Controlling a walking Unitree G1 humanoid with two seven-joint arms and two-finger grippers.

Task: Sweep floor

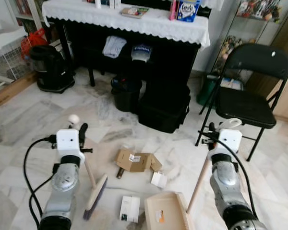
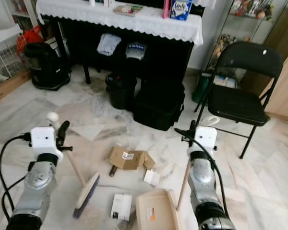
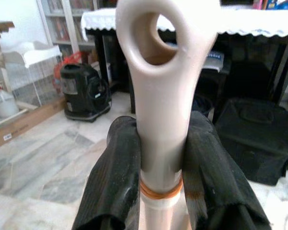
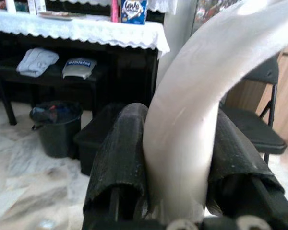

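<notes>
Cardboard box (image 1: 133,160) lies between brush (image 1: 95,195) on the left and dustpan (image 1: 165,212), chair (image 1: 252,94) behind right.

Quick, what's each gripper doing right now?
Left gripper: shut on the brush handle.
Right gripper: shut on the dustpan handle.

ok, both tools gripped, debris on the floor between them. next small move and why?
Probably sweep: the left gripper is shut on the broom handle, its brush resting left of the litter. Draw the brush right so the white box and cardboard go toward the dustpan, which the right gripper holds by its handle just right of them.
</notes>
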